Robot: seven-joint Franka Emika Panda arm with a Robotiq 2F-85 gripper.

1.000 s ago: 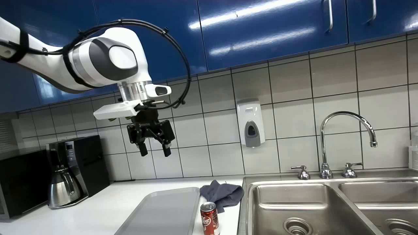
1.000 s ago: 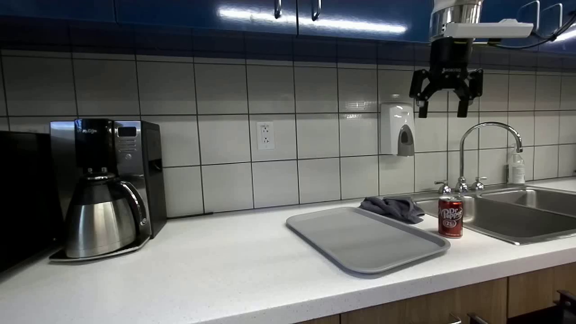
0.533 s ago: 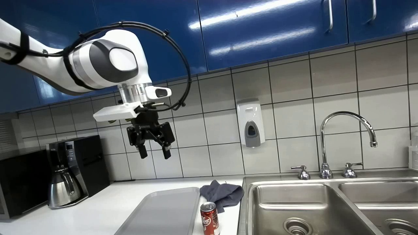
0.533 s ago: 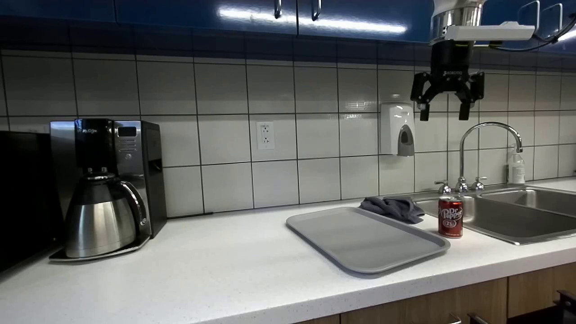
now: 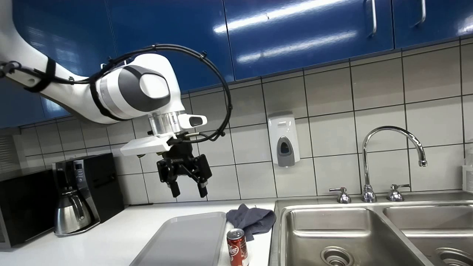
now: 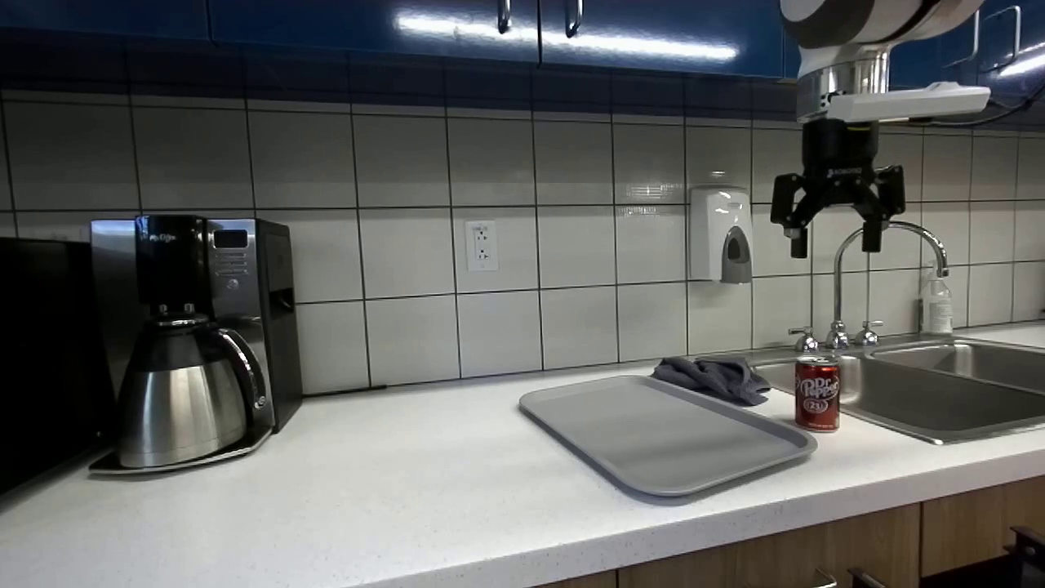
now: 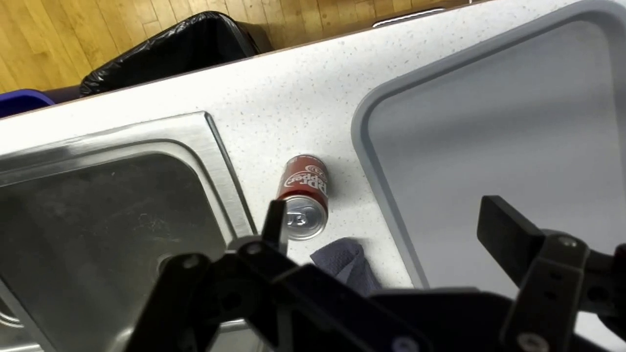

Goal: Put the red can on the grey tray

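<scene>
Left to right in the wrist view come the steel sink (image 7: 122,210), then the Dr Pepper can (image 7: 303,186), upright on the counter (image 7: 279,102), its long axis vertical, its top edge just overlapped in sight by the sink-side one of the parted fingers (image 7: 274,224), and then the grey tray (image 7: 489,137), beside the can but apart. The fingers hold nothing and hang well above the can, their gap lying more toward the tray; the approach probably needs a shift sinkward and down.
</scene>
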